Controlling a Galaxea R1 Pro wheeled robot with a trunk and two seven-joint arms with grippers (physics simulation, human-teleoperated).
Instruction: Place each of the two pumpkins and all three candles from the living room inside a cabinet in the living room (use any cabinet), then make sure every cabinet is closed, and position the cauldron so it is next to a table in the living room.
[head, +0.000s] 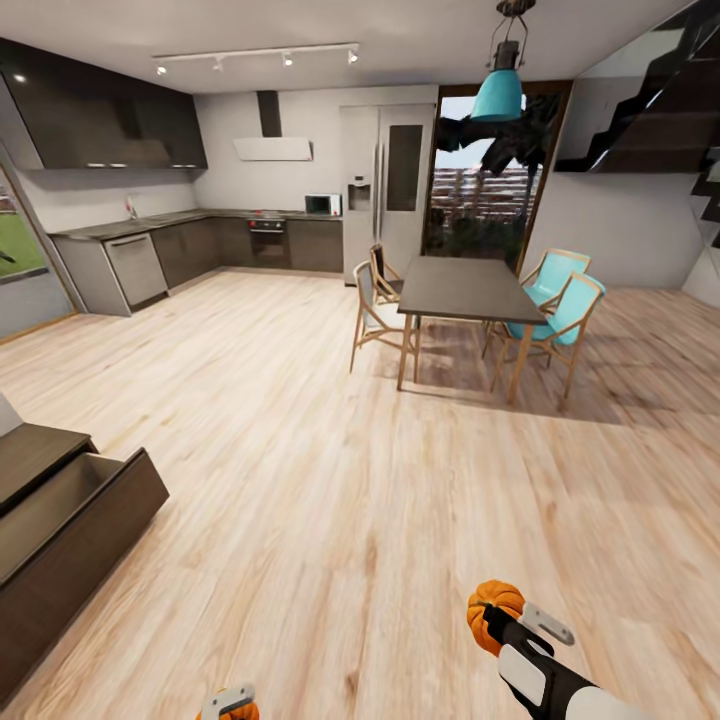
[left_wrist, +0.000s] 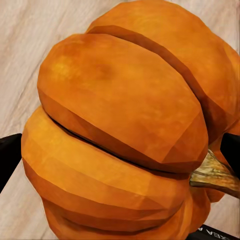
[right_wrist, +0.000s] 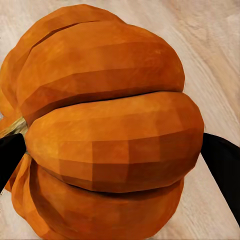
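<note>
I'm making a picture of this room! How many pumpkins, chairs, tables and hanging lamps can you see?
Pumpkins: 2, one in the right gripper, one in the left gripper
Chairs: 4
Tables: 1, the dining table
Hanging lamps: 1
Total: 8

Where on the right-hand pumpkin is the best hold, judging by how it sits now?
Across its ribbed middle, as the right end effector does now: the right pumpkin sits between the two dark fingers, which press on opposite flanks. Its stem points off to one side, partly behind one finger. The squat, rounded body probably makes the flanks the steadiest contact; the thin stem would be a poor one.
</note>
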